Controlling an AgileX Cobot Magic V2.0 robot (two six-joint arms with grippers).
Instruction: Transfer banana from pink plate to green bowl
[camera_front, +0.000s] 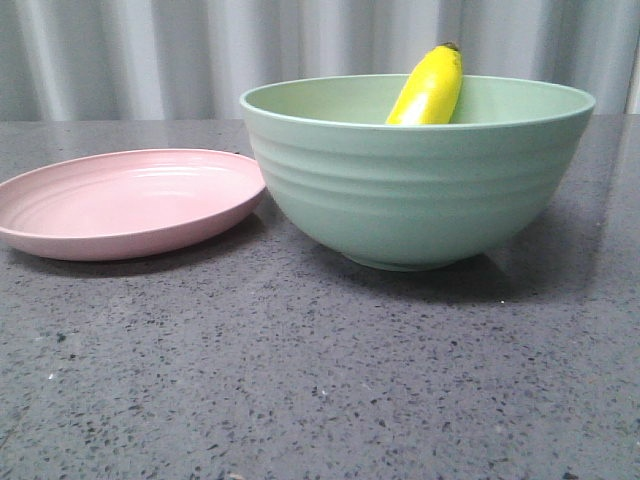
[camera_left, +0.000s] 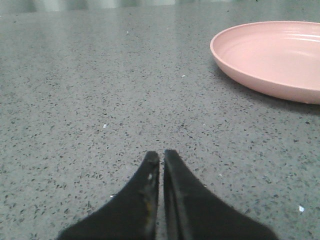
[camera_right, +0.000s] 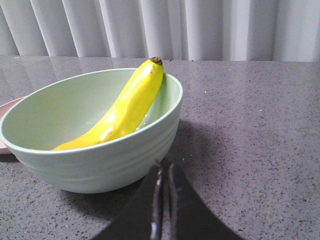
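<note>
1. Front view: the banana stands propped inside the bowl, its dark tip poking above the far rim; it leans there because it is too long to lie flat, I judge. The plate sits bare just beside the bowl on the table, its rim seeming to touch or tuck under the bowl's side; I cannot tell which. The transfer looks done. The bowl wall hides the banana's lower part, and neither arm shows here.

2. Left wrist view: the left gripper hangs low over bare table with its jaws together, holding nothing, well apart from the plate, which is cut off at the edge. Bowl and banana are out of sight.

3. Right wrist view: the right gripper has its jaws closed and empty, near the bowl's outer wall. The banana slants from the floor up to the rim. Only a sliver of plate shows behind the bowl.
</note>
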